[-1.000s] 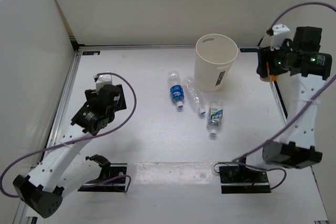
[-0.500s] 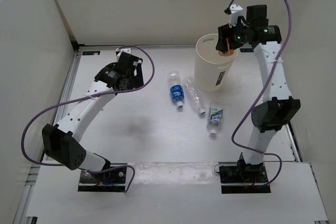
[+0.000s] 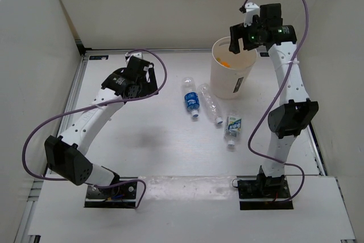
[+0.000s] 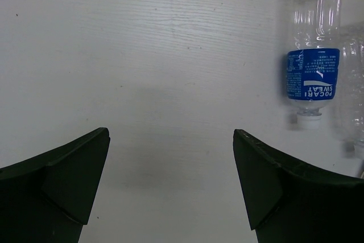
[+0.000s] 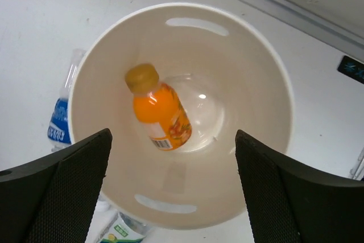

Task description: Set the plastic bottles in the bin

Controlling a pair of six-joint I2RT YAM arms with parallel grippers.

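The cream-white bin (image 3: 228,81) stands at the back middle of the table. The orange bottle (image 5: 159,112) lies inside the bin (image 5: 267,78); it also shows as an orange spot in the top view (image 3: 226,62). My right gripper (image 3: 242,37) hangs open and empty above the bin's rim (image 5: 170,189). The blue-label bottle (image 3: 191,99), the plain clear bottle (image 3: 211,104) and the green-white label bottle (image 3: 232,126) lie on the table beside the bin. My left gripper (image 3: 149,82) is open and empty over the table, left of the blue-label bottle (image 4: 311,66).
White walls close in the table at the back and left. A metal rail (image 3: 73,103) runs along the left edge. Purple cables loop from both arms. The arm bases (image 3: 114,189) sit at the near edge.
The orange bottle left my right gripper and now lies in the bin; the right gripper has opened and shifted well to the left. The left arm has barely moved in the last half second.
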